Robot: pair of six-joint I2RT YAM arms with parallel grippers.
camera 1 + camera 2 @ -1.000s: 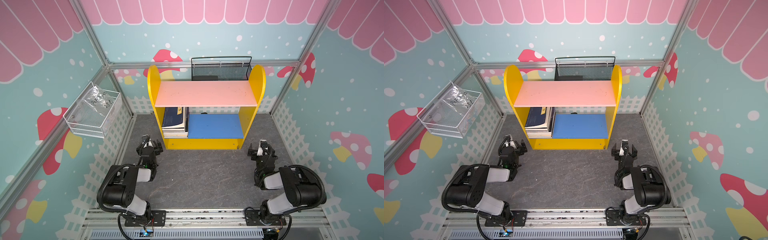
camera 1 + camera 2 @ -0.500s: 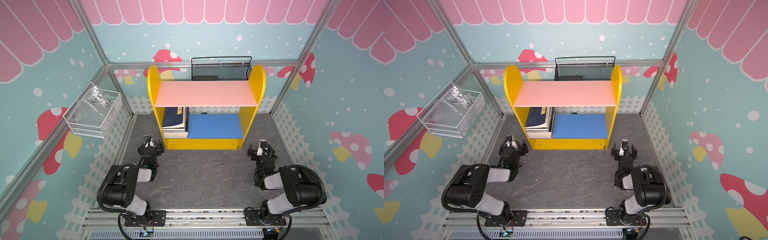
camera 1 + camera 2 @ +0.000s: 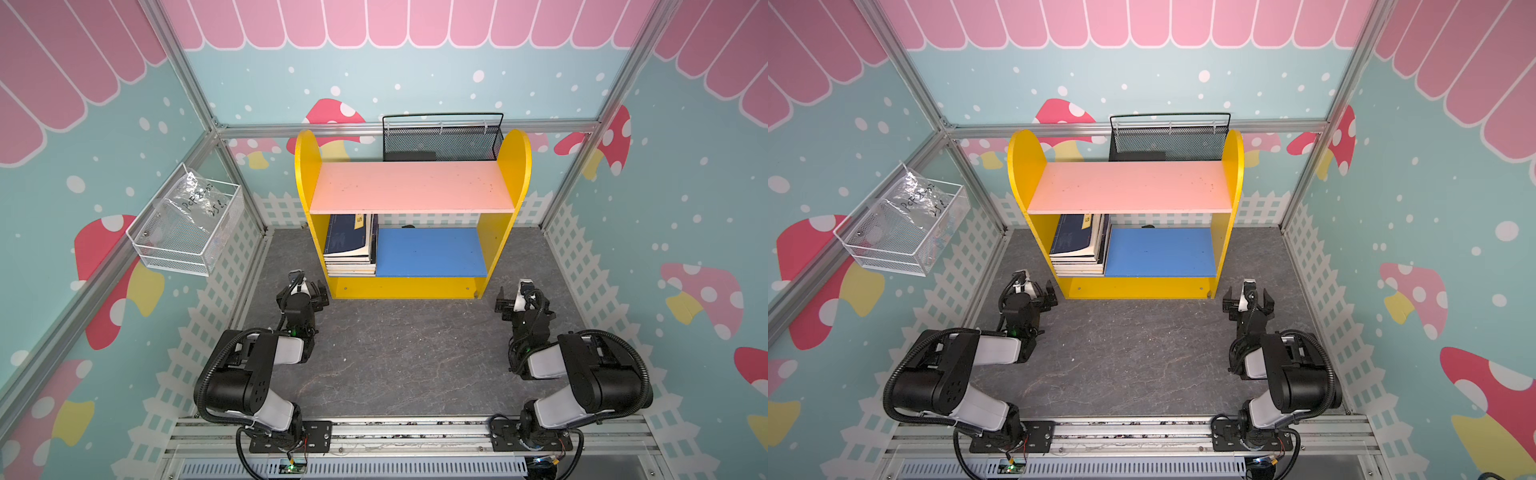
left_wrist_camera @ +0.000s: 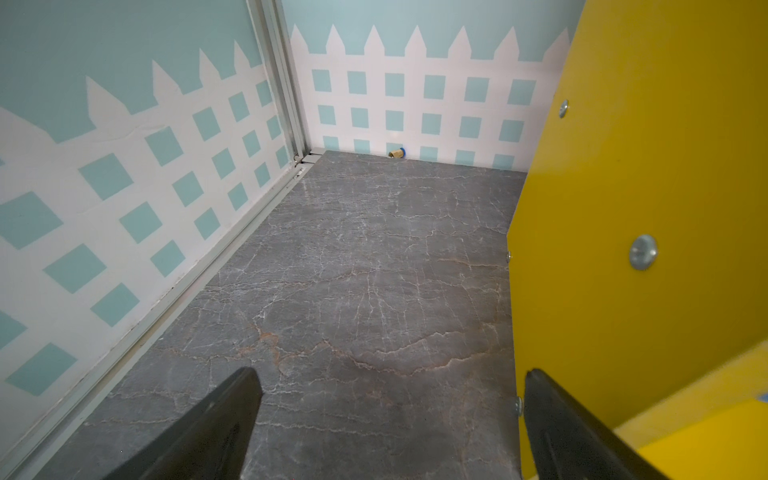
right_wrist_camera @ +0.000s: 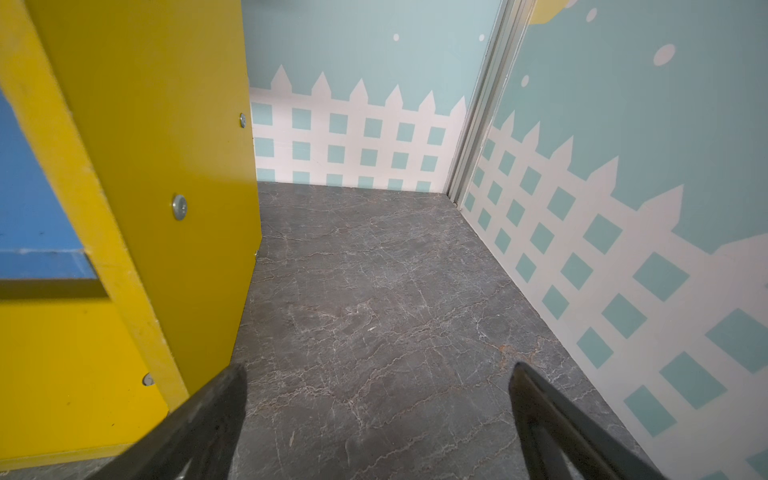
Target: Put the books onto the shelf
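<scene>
Both top views: high over the front rail [image 3: 374, 430], tilted down toward 12 o'clock, sharing floor [image 3: 395, 357] and shelf [image 3: 513, 166]. Wrist cameras: low, close, facing 12. Left at the shelf's 7 o'clock corner, right at 5, each catching a yellow side panel [image 4: 623, 166].

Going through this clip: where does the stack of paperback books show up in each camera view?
Top view: the stack of thin paperback books sits at the left end of the blue lower board.
Top view: the books sit at that same left end.
Left wrist: not in it; only a yellow side panel shows.
Right wrist: not in it; the blue board's corner shows.
Shared landmark: the yellow-sided two-tier shelf.
</scene>
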